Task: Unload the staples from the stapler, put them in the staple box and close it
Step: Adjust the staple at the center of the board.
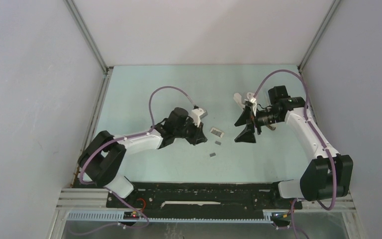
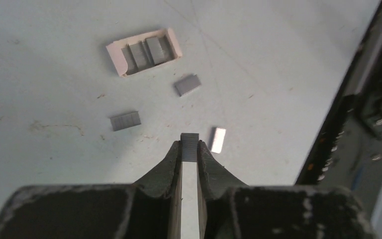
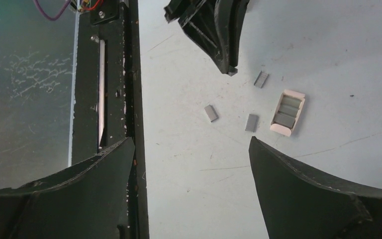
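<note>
Where the left wrist view shows its own tips at centre frame, the left jaws are pressed almost together on a short grey strip of staples (image 2: 189, 145), pinched right at their ends. Three loose strips lie on the bench (image 2: 278, 59): a bright strip (image 2: 218, 140) just right of the tips, a second strip (image 2: 125, 121) at centre left and a third strip (image 2: 187, 84) above centre, with a small open box (image 2: 144, 51) holding more strips toward the upper left. The right jaws stand wide apart with nothing between them, filling the lower corners of the right wrist view.
</note>
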Robot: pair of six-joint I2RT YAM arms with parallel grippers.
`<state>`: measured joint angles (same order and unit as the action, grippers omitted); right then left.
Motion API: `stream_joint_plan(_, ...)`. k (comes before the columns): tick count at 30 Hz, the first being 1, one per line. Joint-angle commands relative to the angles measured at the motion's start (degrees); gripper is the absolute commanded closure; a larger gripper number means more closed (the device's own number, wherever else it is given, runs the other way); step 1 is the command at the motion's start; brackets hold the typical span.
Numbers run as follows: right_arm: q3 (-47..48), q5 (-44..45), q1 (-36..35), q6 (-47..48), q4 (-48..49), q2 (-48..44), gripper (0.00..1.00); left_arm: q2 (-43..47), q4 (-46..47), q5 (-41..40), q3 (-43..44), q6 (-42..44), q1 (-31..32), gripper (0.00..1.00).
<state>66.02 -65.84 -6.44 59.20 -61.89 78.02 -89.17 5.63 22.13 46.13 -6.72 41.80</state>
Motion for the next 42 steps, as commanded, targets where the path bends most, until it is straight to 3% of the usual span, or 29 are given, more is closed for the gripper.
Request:
stream_joint_plan(1,-1.6,0.7,-1.4,2.5,2.2,-1.4,0.05,1.4,11.8,10.9,-3.9,-16.2,-3.4,0.97)
stream_joint_plan(6,-4.8,1.1,-2.0,3.0,6.0,-3.1,0.05,1.2,24.1,15.7,-8.1,-26.4,-4.6,0.97)
stream_joint_plan(11,-7.6,2.2,-3.2,3.0,9.9,-4.4,0.05,0.6,28.4,17.7,-10.7,-31.9,-5.1,0.97)
stream_joint_plan(21,-8.0,4.9,-6.9,2.2,11.3,-2.1,0.05,-2.4,24.9,12.5,-13.6,-29.9,-6.3,0.95)
stream_joint_plan(42,-8.0,5.9,-7.2,2.0,11.4,-1.2,0.05,-8.1,14.0,2.4,-11.3,-22.5,-6.2,0.88)
